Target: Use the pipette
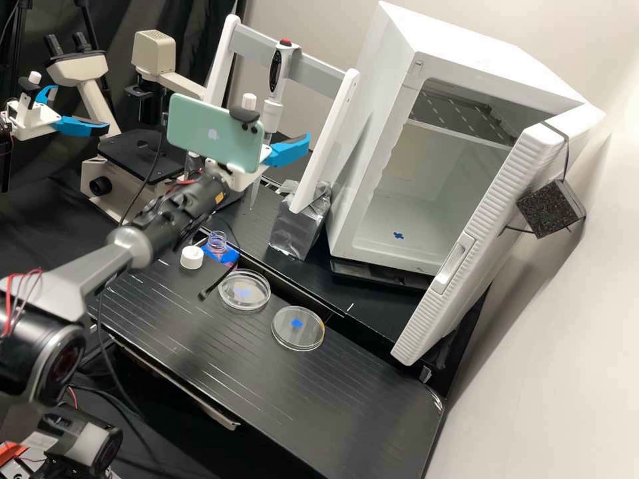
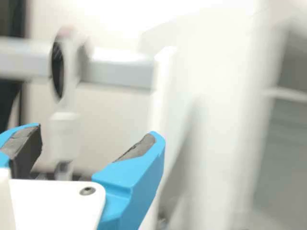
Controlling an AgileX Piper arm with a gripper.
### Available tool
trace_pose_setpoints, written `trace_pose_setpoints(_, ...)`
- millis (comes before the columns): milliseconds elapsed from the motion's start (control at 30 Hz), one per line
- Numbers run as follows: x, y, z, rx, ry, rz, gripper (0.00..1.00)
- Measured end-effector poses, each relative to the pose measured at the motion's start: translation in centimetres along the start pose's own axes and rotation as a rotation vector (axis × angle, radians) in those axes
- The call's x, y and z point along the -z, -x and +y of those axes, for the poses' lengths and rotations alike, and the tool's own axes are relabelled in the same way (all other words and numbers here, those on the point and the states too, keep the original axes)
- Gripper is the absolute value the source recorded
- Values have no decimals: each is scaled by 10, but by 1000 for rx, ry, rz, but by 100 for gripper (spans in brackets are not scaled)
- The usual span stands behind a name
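- The claw [image 1: 287, 151] is raised over the far part of the worktop [image 1: 359, 412], in front of the pipette stand; its two blue fingers [image 2: 136, 170] are spread well apart, with nothing gripped between them.
- The pipette [image 1: 285, 61] hangs upright on the grey crossbar [image 1: 319, 74] of a stand with white uprights [image 1: 326, 143]. It has a red button on top and a dark oval panel on its body; its clear tip points down.
- In the wrist view the pipette is beyond the fingers, apart from them.
- A phone [image 1: 193, 133] with a mint-green back is fixed to the arm by the claw.
- A foil-wrapped block [image 1: 296, 229] is at the foot of one upright.
- On the near part of the worktop are two clear round dishes, one [image 1: 229, 299] near the other [image 1: 309, 339], apart, each with a blue mark showing in it.
- Near the first dish are a small clear bottle [image 1: 216, 241] on a blue patch and, just beside it, a white cap [image 1: 192, 257].
- A white cabinet [image 1: 373, 133] has its door [image 1: 482, 233] swung open; a blue mark is on its floor inside, and a black block [image 1: 549, 207] is on the door.
- A microscope [image 1: 153, 53] is on the stand's other side.
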Motion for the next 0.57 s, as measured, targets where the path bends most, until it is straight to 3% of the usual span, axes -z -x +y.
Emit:
trace_pose_setpoints(67, -7, 17, 1, -101, 1, 30, 100)
trace_pose_setpoints(167, -21, 37, -7, -187, -3, 53, 100)
trace_pose_setpoints(233, -32, 48, -14, -227, -32, 98, 100)
trace_pose_setpoints(400, -50, 62, -28, -176, -47, 116, 100)
trace_pose_setpoints(567, -71, 73, -41, -120, -28, 36, 100)
